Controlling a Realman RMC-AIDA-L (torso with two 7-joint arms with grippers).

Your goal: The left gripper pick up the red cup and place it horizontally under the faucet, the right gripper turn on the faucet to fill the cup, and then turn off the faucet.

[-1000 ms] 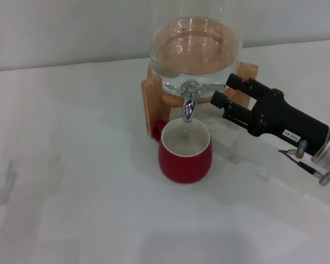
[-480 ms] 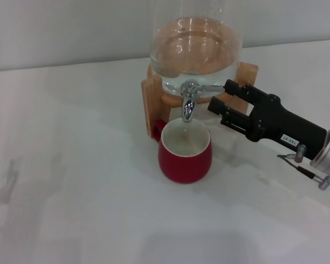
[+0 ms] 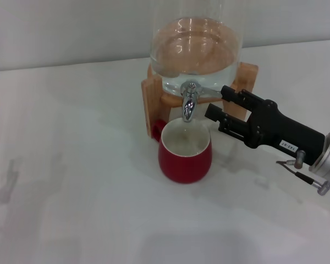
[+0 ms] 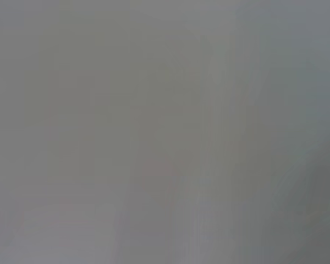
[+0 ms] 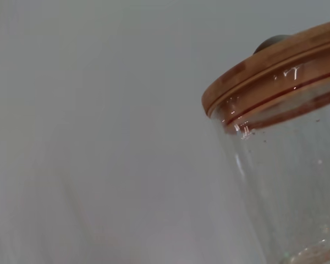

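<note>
Red cup (image 3: 185, 155) sits upright at frame center under the faucet (image 3: 189, 102). Right gripper (image 3: 218, 104), jaws apart, straddles the lever from the right. Step: turning faucet on; next, push the lever.

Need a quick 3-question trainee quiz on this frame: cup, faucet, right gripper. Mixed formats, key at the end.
1. True or false: the red cup stands upright directly below the spout of the faucet.
2. Multiple choice: where is the right gripper? A) closed around the cup's handle; B) beside the faucet, fingers spread at its lever; C) parked at the table edge.
3. Fill in: the glass jar sits on a ______ stand.

Key
1. True. The cup's open mouth faces up under the spout.
2. B. The fingers are apart, one above and one below the lever's level, on the robot's right side of the faucet.
3. Wooden.
</note>
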